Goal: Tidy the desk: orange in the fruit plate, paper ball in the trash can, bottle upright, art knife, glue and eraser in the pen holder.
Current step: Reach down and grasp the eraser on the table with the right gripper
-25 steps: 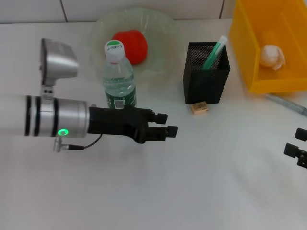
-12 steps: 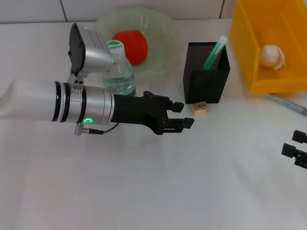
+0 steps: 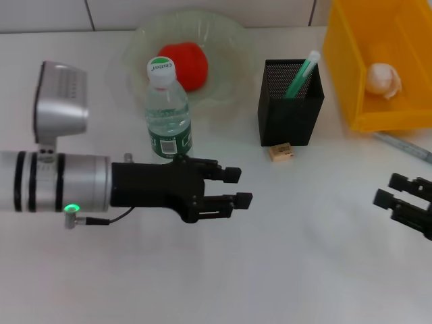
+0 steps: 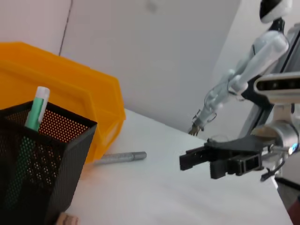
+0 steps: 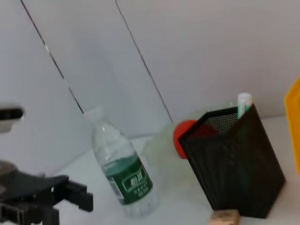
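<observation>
Eraser (image 3: pixel 280 152) step in hand: lies on table (image 3: pixel 270 270) just in front of pen holder (image 3: pixel 290 101). Left gripper (image 3: pixel 236 187) released, empty, near eraser. Right gripper (image 3: pixel 391 191) released, aside. Next: descend, straddle eraser, clench.

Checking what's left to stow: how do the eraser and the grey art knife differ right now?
The eraser is a small tan block lying just in front of the pen holder; the art knife is a long grey stick lying by the trash can. The eraser lies nearer the left gripper, the knife nearer the right gripper. Both lie loose on the desk.
</observation>
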Action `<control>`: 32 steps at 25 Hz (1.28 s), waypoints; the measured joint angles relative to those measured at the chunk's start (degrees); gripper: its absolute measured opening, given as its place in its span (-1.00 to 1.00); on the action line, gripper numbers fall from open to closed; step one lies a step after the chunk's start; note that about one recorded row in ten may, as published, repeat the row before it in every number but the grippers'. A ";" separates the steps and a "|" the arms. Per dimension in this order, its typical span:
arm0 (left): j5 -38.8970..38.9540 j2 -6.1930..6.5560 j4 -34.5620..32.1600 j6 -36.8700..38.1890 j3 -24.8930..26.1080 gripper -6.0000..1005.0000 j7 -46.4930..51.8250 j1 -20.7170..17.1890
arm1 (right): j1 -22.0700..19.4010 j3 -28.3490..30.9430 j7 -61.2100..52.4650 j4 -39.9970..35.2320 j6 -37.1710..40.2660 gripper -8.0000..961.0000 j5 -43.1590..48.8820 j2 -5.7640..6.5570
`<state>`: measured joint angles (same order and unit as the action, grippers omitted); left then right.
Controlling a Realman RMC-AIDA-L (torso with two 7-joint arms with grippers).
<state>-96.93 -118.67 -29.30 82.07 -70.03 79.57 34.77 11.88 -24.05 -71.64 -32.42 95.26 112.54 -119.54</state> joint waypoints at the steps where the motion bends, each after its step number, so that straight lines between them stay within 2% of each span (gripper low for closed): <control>1: 1.74 0.21 -1.77 1.94 0.24 0.08 0.00 -3.62 | 0.36 0.18 1.06 1.86 -0.45 0.32 -0.43 0.03; 3: 2.63 0.43 -1.91 2.85 0.31 0.08 0.00 -4.90 | 1.52 0.71 5.90 6.98 -3.55 0.32 -0.82 -0.02; 7: 2.58 0.65 -1.99 4.64 0.89 0.08 0.04 -5.70 | 3.29 0.96 8.65 10.60 -5.09 0.32 -0.84 0.08; 10: 2.52 0.69 -1.99 4.88 0.89 0.08 0.13 -5.74 | 5.15 0.36 5.12 8.42 -1.87 0.33 -0.59 0.30; 14: 2.44 0.46 -1.90 5.06 0.83 0.08 0.18 -5.51 | 8.08 -5.24 -13.60 -6.44 3.01 0.33 3.40 0.43; 17: 2.55 0.42 -1.80 5.21 0.91 0.08 0.12 -5.91 | 10.23 -13.39 -31.22 -24.30 5.53 0.33 8.91 0.50; 18: 2.70 0.42 -1.79 5.30 0.91 0.08 0.11 -6.21 | 11.87 -18.53 -42.18 -36.11 7.40 0.33 12.94 0.47; 19: 2.70 0.42 -1.79 5.30 0.91 0.08 0.11 -6.21 | 11.87 -18.53 -42.18 -36.11 7.40 0.33 12.94 0.47; 22: 2.79 0.41 -1.76 5.35 0.91 0.08 0.10 -6.46 | 15.33 -25.53 -56.15 -50.42 10.30 0.33 19.87 0.66; 23: 2.79 0.41 -1.76 5.35 0.91 0.08 0.10 -6.46 | 18.81 -30.63 -65.31 -56.79 12.50 0.33 26.38 0.89; 24: 2.94 0.27 -1.82 5.38 0.90 0.08 -0.03 -7.31 | 18.81 -30.63 -65.31 -56.79 12.50 0.33 26.38 0.89; 27: 3.16 0.23 -1.77 5.44 0.89 0.08 -0.29 -7.48 | 23.89 -38.12 -77.16 -61.23 15.54 0.33 35.82 0.62; 28: 3.16 0.23 -1.77 5.44 0.89 0.08 -0.29 -7.48 | 25.80 -42.76 -82.83 -62.35 15.91 0.33 39.07 0.25; 29: 3.16 0.23 -1.77 5.44 0.89 0.08 -0.29 -7.48 | 25.80 -42.76 -82.83 -62.35 15.91 0.33 39.07 0.25; 32: 3.38 0.17 -1.45 5.56 0.88 0.08 -0.75 -7.56 | 26.00 -48.78 -89.58 -62.75 13.03 0.33 40.53 0.01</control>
<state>-93.55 -118.50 -30.76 87.64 -69.15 78.82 27.21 37.89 -72.83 -161.22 -95.17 108.29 153.07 -119.53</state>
